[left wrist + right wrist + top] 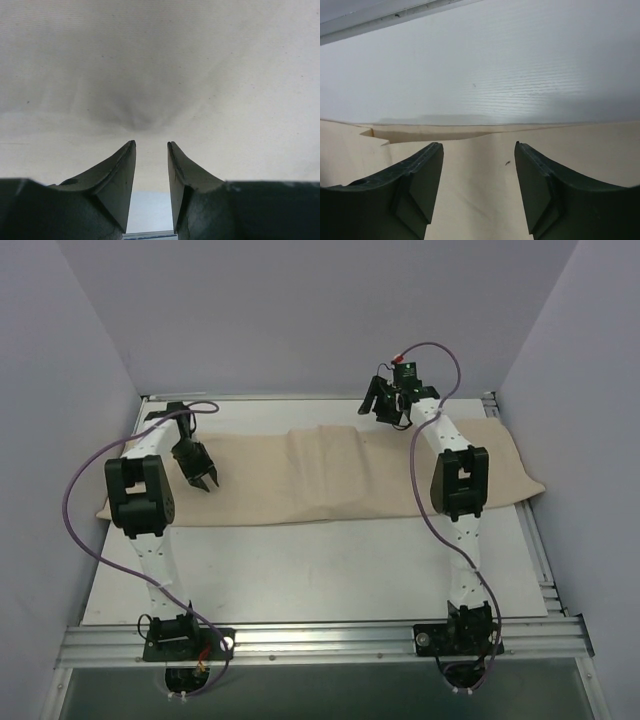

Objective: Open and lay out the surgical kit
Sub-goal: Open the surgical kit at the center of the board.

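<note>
With the tan cloth [320, 480] lying folded across the far worktop [330, 570], the left pincer [206, 480] and right pincer [383, 410], both open and empty, should each pinch only the top layer's edge and pull evenly.

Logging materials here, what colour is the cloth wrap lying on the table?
Plain beige, no pattern; the cloth wrap shows best in the top view.

Soft, even light — a dim shadow patch on the cloth wrap [135, 107]
</note>
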You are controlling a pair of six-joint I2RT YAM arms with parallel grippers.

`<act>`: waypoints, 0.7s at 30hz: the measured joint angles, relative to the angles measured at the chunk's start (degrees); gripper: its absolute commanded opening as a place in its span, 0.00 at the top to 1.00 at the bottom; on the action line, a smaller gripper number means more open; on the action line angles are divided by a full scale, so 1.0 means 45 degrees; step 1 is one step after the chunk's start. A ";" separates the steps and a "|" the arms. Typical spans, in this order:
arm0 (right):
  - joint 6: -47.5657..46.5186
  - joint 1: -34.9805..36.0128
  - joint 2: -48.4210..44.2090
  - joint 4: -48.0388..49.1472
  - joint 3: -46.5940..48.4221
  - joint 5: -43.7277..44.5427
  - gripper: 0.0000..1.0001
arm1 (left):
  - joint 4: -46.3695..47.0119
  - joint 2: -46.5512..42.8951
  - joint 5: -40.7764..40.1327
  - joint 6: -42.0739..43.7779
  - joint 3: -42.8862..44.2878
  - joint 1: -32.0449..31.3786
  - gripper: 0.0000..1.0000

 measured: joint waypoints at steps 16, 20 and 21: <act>-0.1345 0.4119 0.0729 0.0500 0.2390 0.2710 0.54 | -0.0049 -0.0136 0.0267 -0.0141 0.0073 -0.0131 0.61; -0.1598 0.4221 0.1073 0.0520 0.2511 0.3866 0.60 | -0.0049 -0.0267 0.0257 -0.0126 0.0073 -0.0131 0.61; -0.1661 0.4221 0.1166 0.0466 0.2511 0.4153 0.60 | -0.0039 -0.0311 0.0262 -0.0126 0.0073 -0.0131 0.61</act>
